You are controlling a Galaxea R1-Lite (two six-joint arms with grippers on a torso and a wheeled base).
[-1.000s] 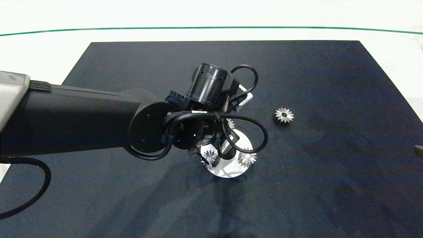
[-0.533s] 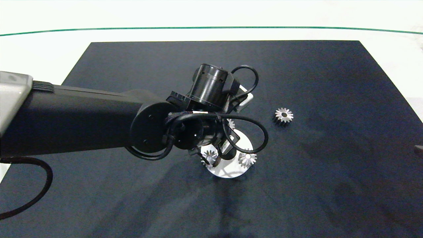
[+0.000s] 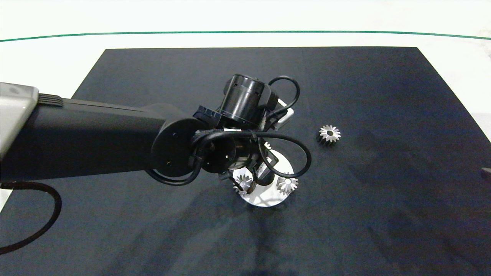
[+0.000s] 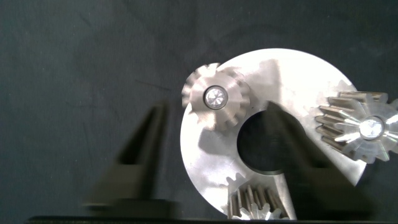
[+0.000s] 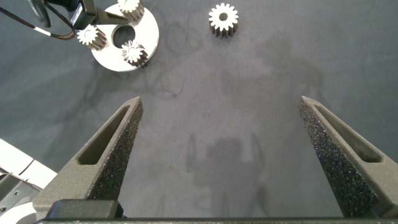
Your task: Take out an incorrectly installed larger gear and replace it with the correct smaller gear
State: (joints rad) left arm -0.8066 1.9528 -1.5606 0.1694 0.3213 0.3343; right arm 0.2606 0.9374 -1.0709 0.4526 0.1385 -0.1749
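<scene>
My left claw (image 4: 216, 107) hung wide over the disc (image 4: 292, 68), straddling the pale-centred smaller gear (image 4: 214, 98) it had just let go of. The larger gear (image 3: 329, 134) lay on the mat at the disc's 2 o'clock. Closing there risked grabbing the smaller gear again. My right claw (image 5: 221, 102) sat wide, parked at 3 o'clock.

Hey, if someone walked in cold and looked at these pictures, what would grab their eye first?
The big dark left arm reaching in over a round silver plate in the middle of the black mat, its left gripper open above the gears mounted there. Then the lone larger gear lying on the mat off to the plate's right.
</scene>
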